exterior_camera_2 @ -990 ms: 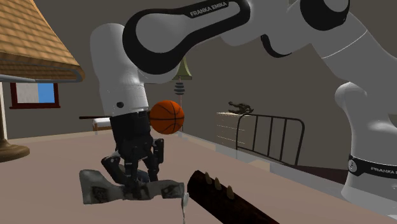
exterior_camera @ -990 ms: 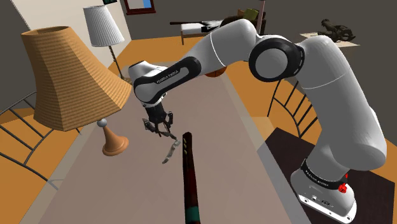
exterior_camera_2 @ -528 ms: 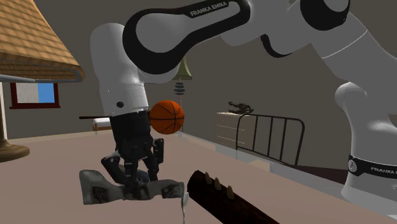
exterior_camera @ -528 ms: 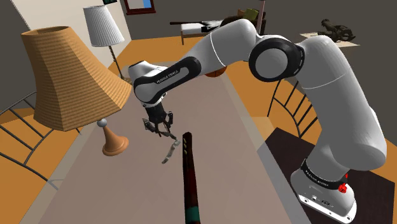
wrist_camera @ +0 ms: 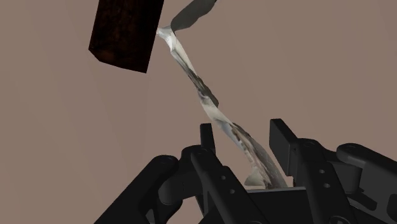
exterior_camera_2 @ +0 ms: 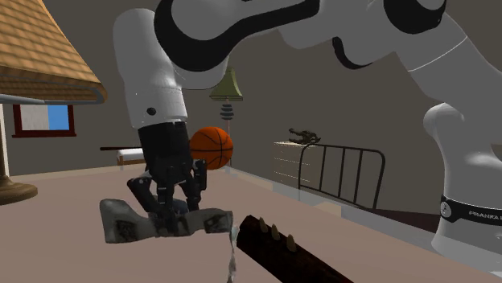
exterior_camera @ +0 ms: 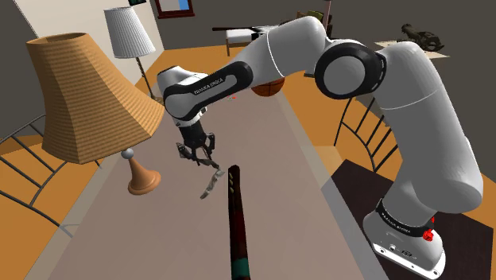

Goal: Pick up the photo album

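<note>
Jaws pinching limp grey photo album [exterior_camera_2: 121,223], lifted off table, beside dark spiked club [exterior_camera_2: 281,253].

White arm [exterior_camera: 413,119] reaching out, wrist bent down; black gripper [exterior_camera: 199,155] vertical, fingers [wrist_camera: 283,143] clasping the photo album [exterior_camera_2: 121,225]

Heads up, your shoulder view is the bright one: flat, even light over the table [exterior_camera: 270,175] and orange floor [exterior_camera: 187,64], soft shading down the white arm [exterior_camera: 413,103]. Second exterior view runs dimmer, back wall [exterior_camera_2: 378,112] a murky grey-brown. In the wrist view the black gripper [wrist_camera: 243,130] is nearly a silhouette, while the pale photo album [wrist_camera: 197,83] catches light.
</note>
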Tool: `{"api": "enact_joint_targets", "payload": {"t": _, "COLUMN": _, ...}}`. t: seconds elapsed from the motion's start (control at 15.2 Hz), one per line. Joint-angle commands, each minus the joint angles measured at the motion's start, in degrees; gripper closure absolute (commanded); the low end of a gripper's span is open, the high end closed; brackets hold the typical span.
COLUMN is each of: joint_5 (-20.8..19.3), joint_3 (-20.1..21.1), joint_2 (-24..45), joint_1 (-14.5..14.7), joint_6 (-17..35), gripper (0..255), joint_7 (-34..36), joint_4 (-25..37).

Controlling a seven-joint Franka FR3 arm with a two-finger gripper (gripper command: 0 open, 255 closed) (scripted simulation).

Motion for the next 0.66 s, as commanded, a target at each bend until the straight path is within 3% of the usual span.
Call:
{"api": "enact_joint_targets", "payload": {"t": 0.0, "joint_5": 0.1, "joint_3": 0.1, "joint_2": -0.6, "joint_1": 0.0, "joint_6": -1.2, "gripper": 255, "joint_7": 0.0, "joint_4": 0.7}}
{"api": "enact_joint_targets", "payload": {"t": 0.59, "joint_5": 0.5, "joint_3": 0.3, "joint_2": -2.1, "joint_1": 0.0, "joint_6": -5.8, "gripper": 255, "joint_7": 0.1, "joint_4": 3.7}}
